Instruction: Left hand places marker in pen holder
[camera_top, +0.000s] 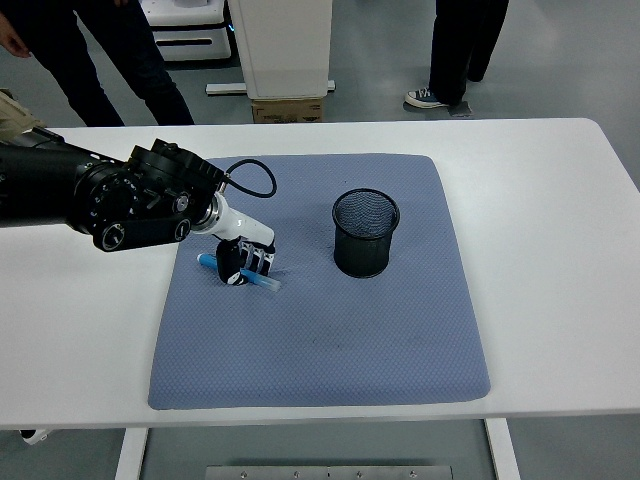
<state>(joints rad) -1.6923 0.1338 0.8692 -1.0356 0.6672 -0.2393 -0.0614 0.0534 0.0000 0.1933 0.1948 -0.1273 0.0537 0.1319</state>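
Left hand: seen lowered onto the blue-grey mat, to the left of the pen holder and well apart from it. The fingers are curled down around the marker, which is held within their grasp. The black arm is extended in from the left edge, with a black cable looped above the wrist.

Marker: blue, laid flat or nearly flat on the mat under the hand, to the left of the pen holder. One end is shown at the hand's left side and the other at its lower right. Whether it is lifted clear of the mat cannot be told.

Mat: a quilted rectangular pad, spread over the middle of the table. The pen holder is carried on its upper right part.

Table: white, with rounded corners. Its near edge is shown below the mat.

Room: a grey floor is seen beyond the table. A white cabinet with a cardboard box at its foot is placed behind the pen holder, farther back and to the left. The legs of a person are seen behind the pen holder to the right, and those of another person far to its left.

Pen holder: black wire mesh, cylindrical, set upright. Nothing is seen inside it.
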